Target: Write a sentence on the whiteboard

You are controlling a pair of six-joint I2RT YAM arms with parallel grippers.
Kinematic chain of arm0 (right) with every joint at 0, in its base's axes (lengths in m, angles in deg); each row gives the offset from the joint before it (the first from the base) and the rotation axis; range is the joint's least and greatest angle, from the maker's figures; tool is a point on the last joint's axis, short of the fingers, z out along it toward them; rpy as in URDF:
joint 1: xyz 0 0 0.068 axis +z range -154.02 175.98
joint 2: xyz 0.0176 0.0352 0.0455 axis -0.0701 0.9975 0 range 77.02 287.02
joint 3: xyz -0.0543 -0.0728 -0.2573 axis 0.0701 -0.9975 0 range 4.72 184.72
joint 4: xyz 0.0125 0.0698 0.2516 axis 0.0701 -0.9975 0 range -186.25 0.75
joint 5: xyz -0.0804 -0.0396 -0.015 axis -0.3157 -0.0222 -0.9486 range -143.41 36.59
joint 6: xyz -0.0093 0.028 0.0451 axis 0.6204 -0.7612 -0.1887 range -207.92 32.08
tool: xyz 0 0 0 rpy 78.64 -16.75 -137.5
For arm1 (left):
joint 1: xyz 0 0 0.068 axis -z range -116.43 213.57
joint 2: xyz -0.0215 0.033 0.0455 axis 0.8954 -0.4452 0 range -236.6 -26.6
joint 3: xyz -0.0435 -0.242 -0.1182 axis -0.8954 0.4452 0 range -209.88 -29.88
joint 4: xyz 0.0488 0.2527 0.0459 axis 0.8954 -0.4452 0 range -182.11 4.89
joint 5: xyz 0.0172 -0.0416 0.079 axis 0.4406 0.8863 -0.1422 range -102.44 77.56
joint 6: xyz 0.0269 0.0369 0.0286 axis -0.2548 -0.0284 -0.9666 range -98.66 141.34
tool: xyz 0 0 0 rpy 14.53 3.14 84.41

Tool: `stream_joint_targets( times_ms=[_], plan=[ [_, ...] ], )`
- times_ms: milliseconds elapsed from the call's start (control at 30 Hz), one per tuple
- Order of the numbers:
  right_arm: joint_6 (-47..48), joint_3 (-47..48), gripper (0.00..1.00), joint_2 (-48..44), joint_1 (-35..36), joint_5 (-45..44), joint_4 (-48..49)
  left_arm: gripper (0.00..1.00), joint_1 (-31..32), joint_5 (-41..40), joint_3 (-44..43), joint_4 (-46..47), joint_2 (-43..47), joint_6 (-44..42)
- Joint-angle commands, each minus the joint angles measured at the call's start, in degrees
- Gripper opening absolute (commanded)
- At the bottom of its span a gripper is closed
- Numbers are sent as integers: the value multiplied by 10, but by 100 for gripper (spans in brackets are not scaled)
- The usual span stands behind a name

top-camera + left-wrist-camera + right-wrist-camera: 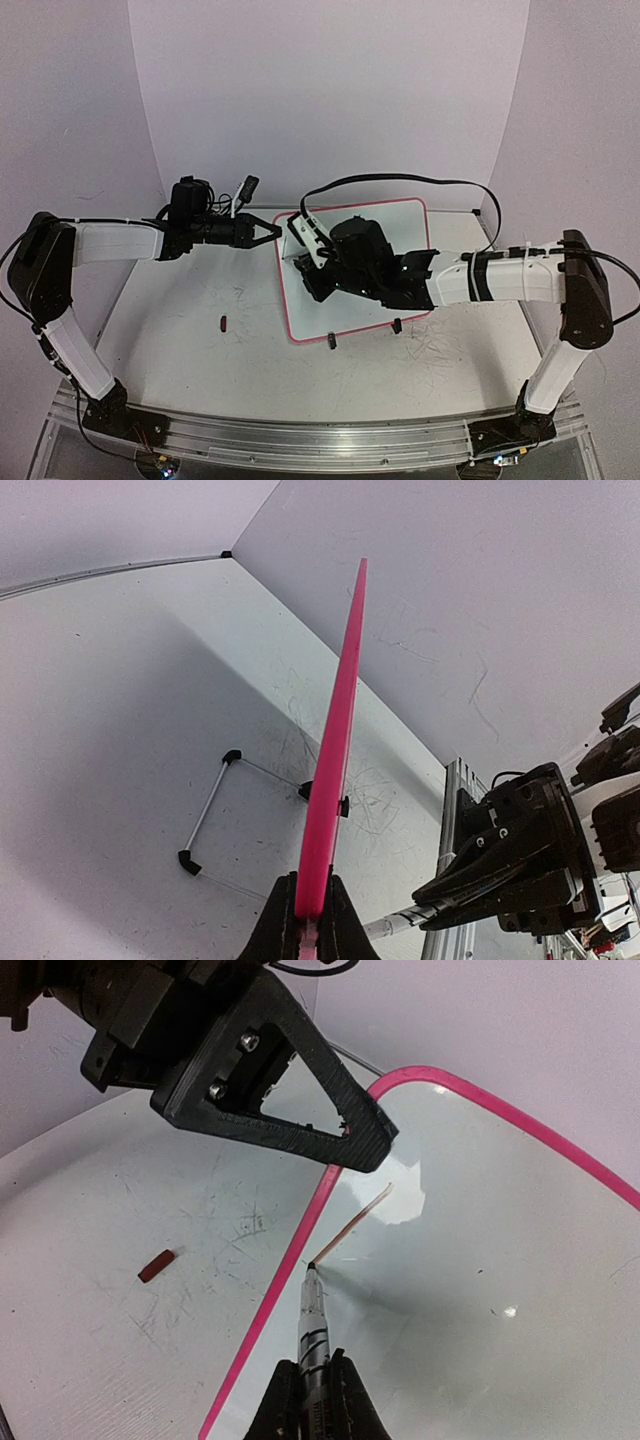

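Barely begun: one short stroke visible on whiteboard (400, 225), tilted up off table. Whole sentence left to write. Left gripper (312, 905) clamped on board's pink left rim. Right gripper (312, 1375) clenched around marker (313, 1320), tip at surface near left rim, contact unclear. From above: whole board, pen tip just left of right gripper. From right wrist: tip in plain sight. From left wrist: rim edge-on in closed grip.

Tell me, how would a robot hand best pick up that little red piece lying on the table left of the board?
Pinch the small red piece across its middle, coming straight down from above. It is a short stubby bar lying flat on the table, apart from everything else, so its two long sides are probably the easiest faces for two fingers to close on.
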Motion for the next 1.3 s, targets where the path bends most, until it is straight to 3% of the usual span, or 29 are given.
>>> stream_joint_targets(
  times_ms=[0,333,1267],
  plan=[
    [-11,0,0,-19,-1,-6,-2,0,2,4,-12,12,10,-3],
    [-14,-3,0,-67,-2,-4,28,0,3,2,-12,12,11,-4],
    [-7,25,0,-15,-14,-63,30,0,3,5,-12,11,12,-5]
  ],
)
